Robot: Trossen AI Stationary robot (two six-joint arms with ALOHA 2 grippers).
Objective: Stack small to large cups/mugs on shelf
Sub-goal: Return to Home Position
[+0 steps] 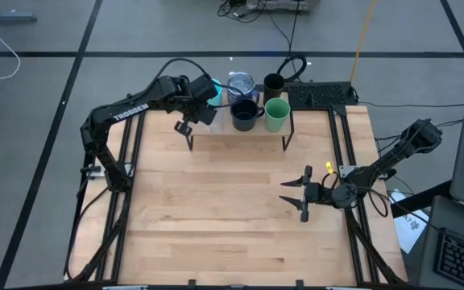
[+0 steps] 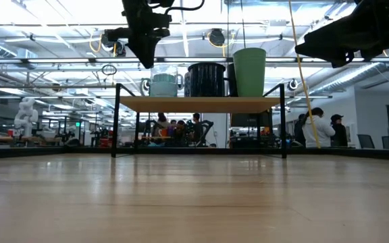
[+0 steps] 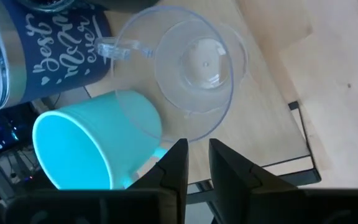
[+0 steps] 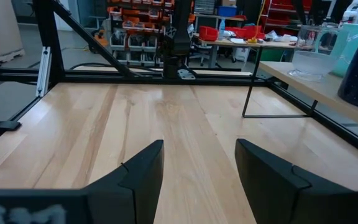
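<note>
Right gripper point(image 1: 292, 199) hovers over light wooden table point(image 1: 216, 217), near right, fingers wide apart, empty | left gripper point(image 3: 197, 149) hangs above left end of small light-wood shelf point(image 3: 269, 134), fingers narrowly apart, holding nothing | small clear glass mug point(image 3: 197, 68) stands upright directly beneath them, cyan mug point(image 3: 89, 146) just behind | withdrawing likely means lifting first.

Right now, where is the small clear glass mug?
In the left wrist view, the small clear glass mug stands on the light-wood shelf at its left end, beside the cyan mug, below the left gripper.
</note>
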